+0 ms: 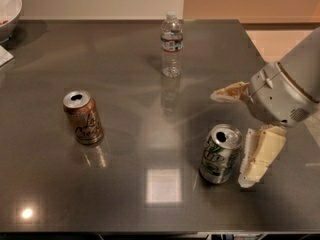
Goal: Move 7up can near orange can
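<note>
The 7up can (219,159) is silver-white with green lettering and stands upright at the front right of the table. The orange can (83,117) is copper-orange with dark script and stands upright at the left, well apart from it. My gripper (229,138) comes in from the right with its cream fingers spread wide. One finger (227,92) is behind the 7up can and the other (260,156) is close along its right side. The gripper is open and holds nothing.
A clear plastic water bottle (171,45) stands at the back middle of the dark grey table (125,194). A white bowl (7,9) sits at the far left corner. The table's right edge runs just behind my arm.
</note>
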Tool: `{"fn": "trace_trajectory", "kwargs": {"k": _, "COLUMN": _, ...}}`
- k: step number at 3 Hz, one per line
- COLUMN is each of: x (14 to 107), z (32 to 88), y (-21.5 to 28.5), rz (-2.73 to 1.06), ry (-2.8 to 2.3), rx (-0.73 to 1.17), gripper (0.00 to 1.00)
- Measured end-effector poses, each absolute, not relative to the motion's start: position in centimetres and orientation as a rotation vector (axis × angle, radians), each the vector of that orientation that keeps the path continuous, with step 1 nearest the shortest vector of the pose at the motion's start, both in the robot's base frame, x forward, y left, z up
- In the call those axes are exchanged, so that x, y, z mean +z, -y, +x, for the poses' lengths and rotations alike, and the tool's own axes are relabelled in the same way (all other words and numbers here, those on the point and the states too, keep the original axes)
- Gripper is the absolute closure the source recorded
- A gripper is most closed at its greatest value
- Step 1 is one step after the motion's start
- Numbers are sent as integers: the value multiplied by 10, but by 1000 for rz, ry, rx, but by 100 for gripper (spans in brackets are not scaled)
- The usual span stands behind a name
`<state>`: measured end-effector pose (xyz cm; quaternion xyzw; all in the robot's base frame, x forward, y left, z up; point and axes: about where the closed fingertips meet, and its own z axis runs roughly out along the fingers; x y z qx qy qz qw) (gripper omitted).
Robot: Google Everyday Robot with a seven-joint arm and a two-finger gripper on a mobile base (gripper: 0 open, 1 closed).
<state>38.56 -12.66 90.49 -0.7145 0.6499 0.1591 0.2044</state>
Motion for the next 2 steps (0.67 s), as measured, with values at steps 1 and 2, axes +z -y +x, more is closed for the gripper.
{"fn": "trace_trajectory", "kwargs": {"k": 1, "x": 901, "z": 380, "y": 121, "rz": -2013, "ry": -1806, "rx": 488, "gripper": 18}}
{"fn": "trace_trajectory", "kwargs": {"k": 2, "x": 902, "z": 375, "y": 118, "rz": -2033, "ry": -1800, "rx": 503, "gripper": 41}}
